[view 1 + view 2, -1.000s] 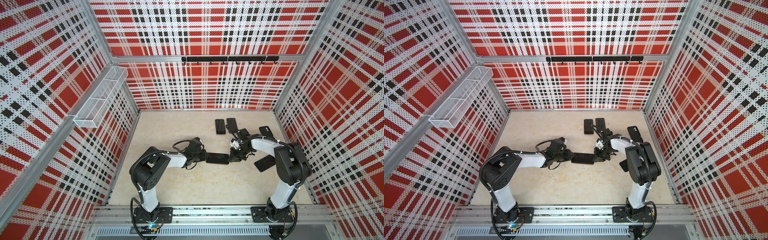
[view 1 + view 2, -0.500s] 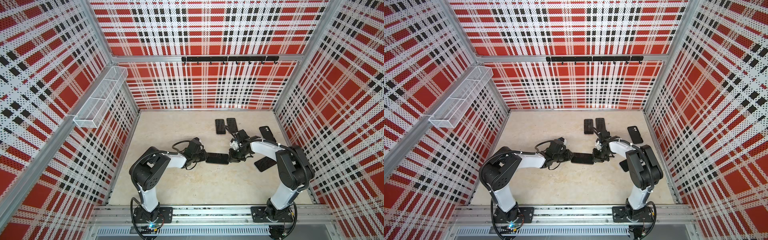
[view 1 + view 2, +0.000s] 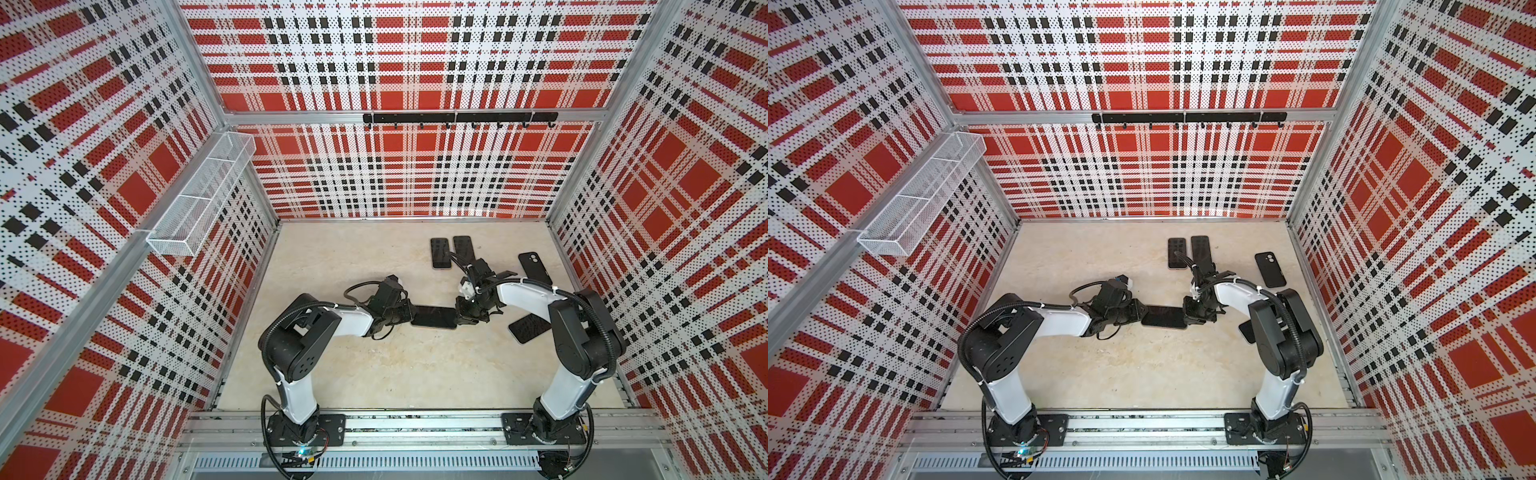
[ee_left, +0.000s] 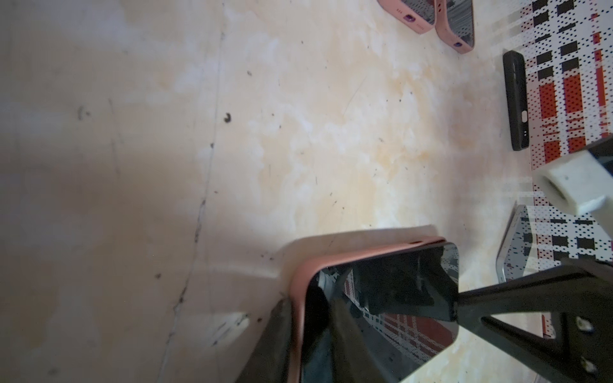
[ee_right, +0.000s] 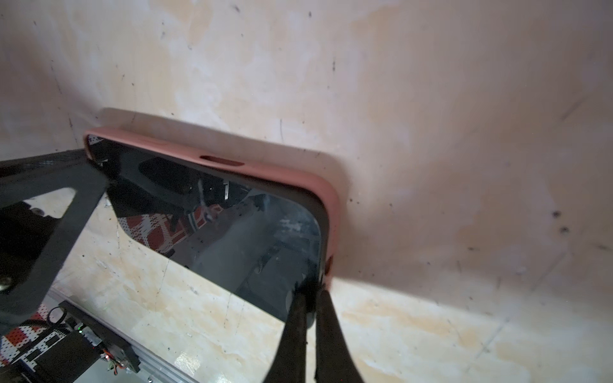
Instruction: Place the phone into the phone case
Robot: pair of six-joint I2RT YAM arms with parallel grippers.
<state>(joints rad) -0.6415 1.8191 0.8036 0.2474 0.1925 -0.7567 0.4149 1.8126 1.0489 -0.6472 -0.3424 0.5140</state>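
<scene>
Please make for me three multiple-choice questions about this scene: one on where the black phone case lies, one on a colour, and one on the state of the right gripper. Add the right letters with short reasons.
1. Where on the table does the black phone case lie?
A. near the left edge
B. near the right edge
C. between the grippers

2. What colour is the case around the phone in the middle?
A. blue
B. green
C. pink

3. The right gripper is:
A. shut, with its tips at the phone's end
B. wide open
C. holding the black phone case

Answers:
1 B: both top views show it lying alone near the right edge.
2 C: both wrist views show a pink rim.
3 A: the right wrist view shows its fingers together there.
</scene>
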